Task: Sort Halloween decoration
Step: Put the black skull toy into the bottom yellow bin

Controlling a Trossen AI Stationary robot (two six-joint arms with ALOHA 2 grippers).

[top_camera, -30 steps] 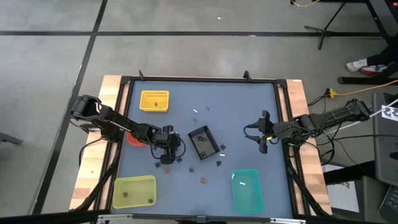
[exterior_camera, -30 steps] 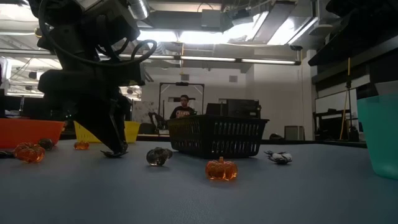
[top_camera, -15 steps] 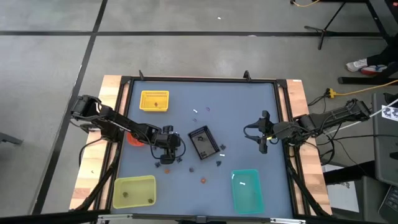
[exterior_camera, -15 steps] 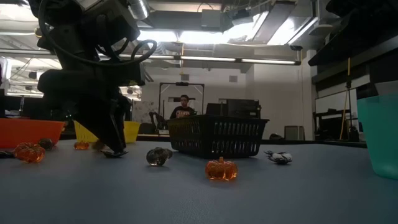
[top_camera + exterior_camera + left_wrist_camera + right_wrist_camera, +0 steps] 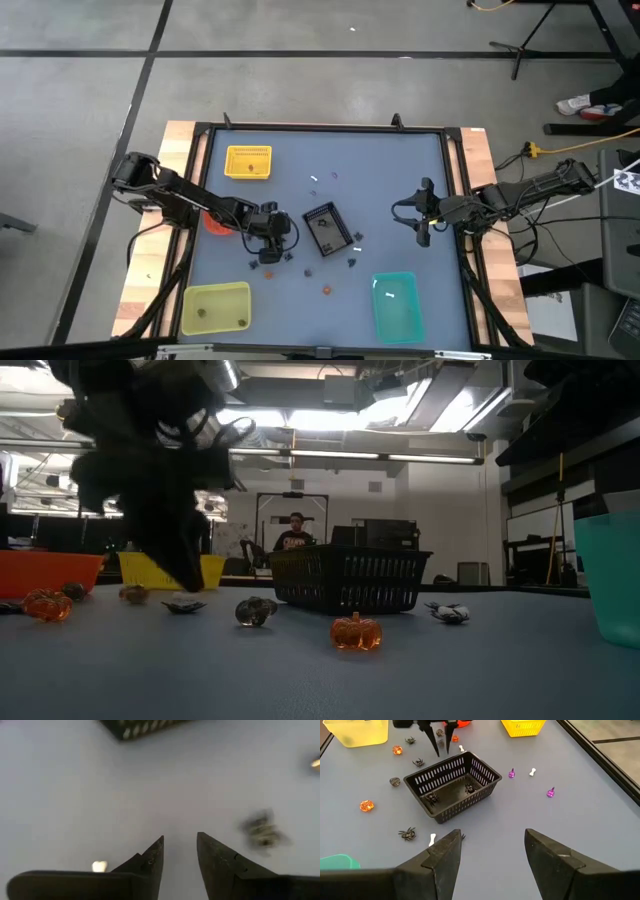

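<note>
So the left gripper (image 5: 263,257), fingers a bit apart & holding nothing, hangs right by a small dark trinket (image 5: 185,605). Right gripper (image 5: 490,845), open, is far off.

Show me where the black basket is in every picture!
High view: black basket sits mid-table, just right of the left gripper.
Low view: it stands centre, behind the orange pumpkin.
Left wrist view: only a corner shows at the top edge.
Right wrist view: centre, holding spiders.
Shared landmark: the basket's slotted walls.
</note>
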